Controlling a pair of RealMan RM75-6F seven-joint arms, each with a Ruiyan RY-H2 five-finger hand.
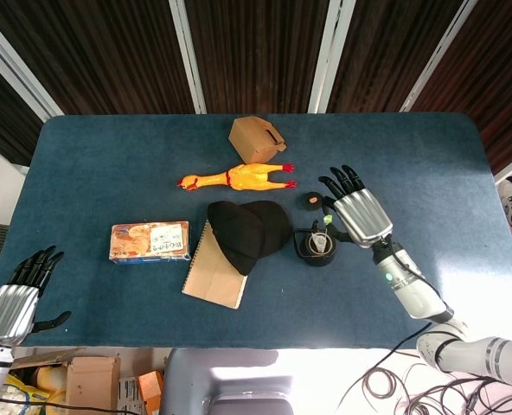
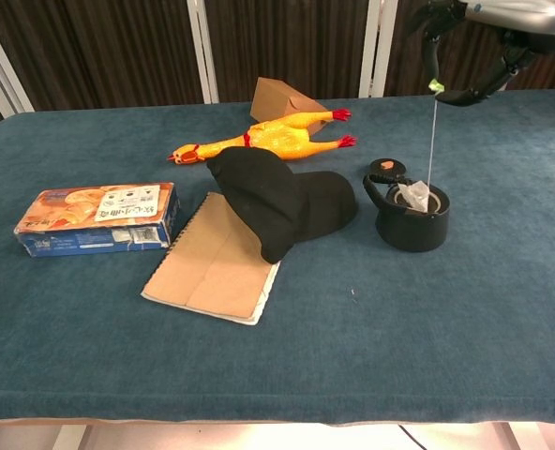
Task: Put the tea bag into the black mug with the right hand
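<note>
the blue bench (image 1: 109, 164) carries a black mug (image 1: 316, 249) just below the right hand (image 1: 357, 216); to its left lie a black cap (image 1: 247, 229), notebook (image 1: 213, 278), rubber chicken (image 1: 239, 178), snack box (image 1: 150, 242), cardboard box (image 1: 256, 138).

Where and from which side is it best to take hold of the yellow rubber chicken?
Probably the rubber chicken is best gripped across its thick middle body, coming from above. It lies flat on its side on the table, with thin neck and legs at its ends and the black cap close on the near side.
</note>
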